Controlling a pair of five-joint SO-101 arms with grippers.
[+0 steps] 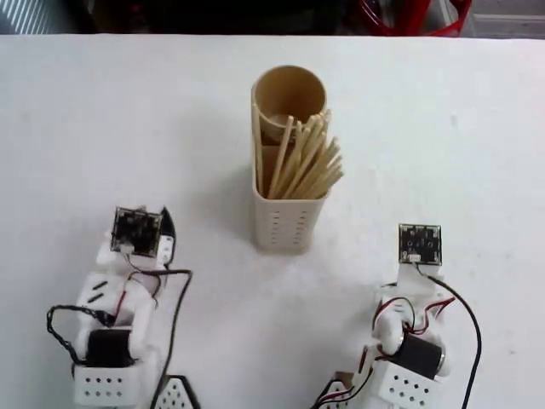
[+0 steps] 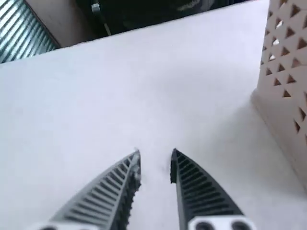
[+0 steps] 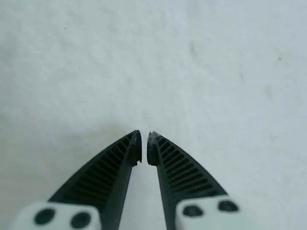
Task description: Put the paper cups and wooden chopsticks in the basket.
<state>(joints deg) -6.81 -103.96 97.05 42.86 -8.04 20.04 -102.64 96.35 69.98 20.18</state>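
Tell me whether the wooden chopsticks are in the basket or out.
In. The wooden chopsticks stand leaning inside the basket, tips fanning above its rim, beside a paper cup also inside.

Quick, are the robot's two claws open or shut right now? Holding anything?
Left gripper: open a little, holding nothing.
Right gripper: shut, holding nothing.

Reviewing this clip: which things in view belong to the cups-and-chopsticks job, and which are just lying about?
Job in hand:
basket
paper cup, inside the basket
wooden chopsticks, leaning in the basket
left pincer, slightly open, empty
right pincer, shut, empty

Just there:
table
red object beyond the table's far edge
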